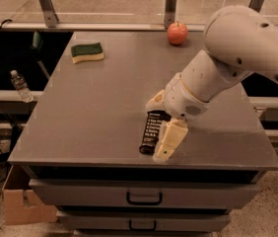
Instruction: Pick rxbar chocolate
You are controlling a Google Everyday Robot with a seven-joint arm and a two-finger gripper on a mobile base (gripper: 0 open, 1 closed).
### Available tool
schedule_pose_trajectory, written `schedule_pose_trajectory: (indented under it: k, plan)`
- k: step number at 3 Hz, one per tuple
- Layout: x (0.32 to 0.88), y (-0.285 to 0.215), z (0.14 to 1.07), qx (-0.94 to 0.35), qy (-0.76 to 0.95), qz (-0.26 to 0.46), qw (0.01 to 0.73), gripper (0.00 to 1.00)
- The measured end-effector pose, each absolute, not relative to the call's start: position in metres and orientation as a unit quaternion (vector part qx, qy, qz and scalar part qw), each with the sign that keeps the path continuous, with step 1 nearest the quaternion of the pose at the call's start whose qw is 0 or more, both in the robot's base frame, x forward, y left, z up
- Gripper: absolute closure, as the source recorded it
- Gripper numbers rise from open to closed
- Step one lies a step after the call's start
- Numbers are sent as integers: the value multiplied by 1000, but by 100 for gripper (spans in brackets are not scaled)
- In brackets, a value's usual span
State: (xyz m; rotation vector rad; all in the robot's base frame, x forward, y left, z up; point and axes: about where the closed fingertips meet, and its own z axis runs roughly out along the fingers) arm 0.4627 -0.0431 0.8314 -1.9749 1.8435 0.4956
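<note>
The rxbar chocolate (152, 133) is a flat black bar with white text, lying lengthwise near the front edge of the grey table (99, 112). My gripper (158, 125) is right over the bar's far end, open. One cream finger (169, 141) reaches down along the bar's right side toward the table's front edge, and the other finger (155, 101) sits past the bar's far end. The white arm comes in from the upper right and hides part of the bar's right side.
A red apple (177, 33) sits at the table's back edge. A green and yellow sponge (87, 52) lies at the back left. Drawers with a dark handle (144, 198) are below the tabletop. A water bottle (19, 85) and a cardboard box (18, 201) are to the left.
</note>
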Motion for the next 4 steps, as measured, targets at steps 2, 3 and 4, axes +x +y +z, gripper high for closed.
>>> schedule_pose_trajectory:
  k: [2,3,4]
  plan:
    - [473,-24,825,-687,668,198,207,65]
    - [473,-24,826,-687,668,198,207,88]
    - [473,-24,826,-687,668,198,207,100]
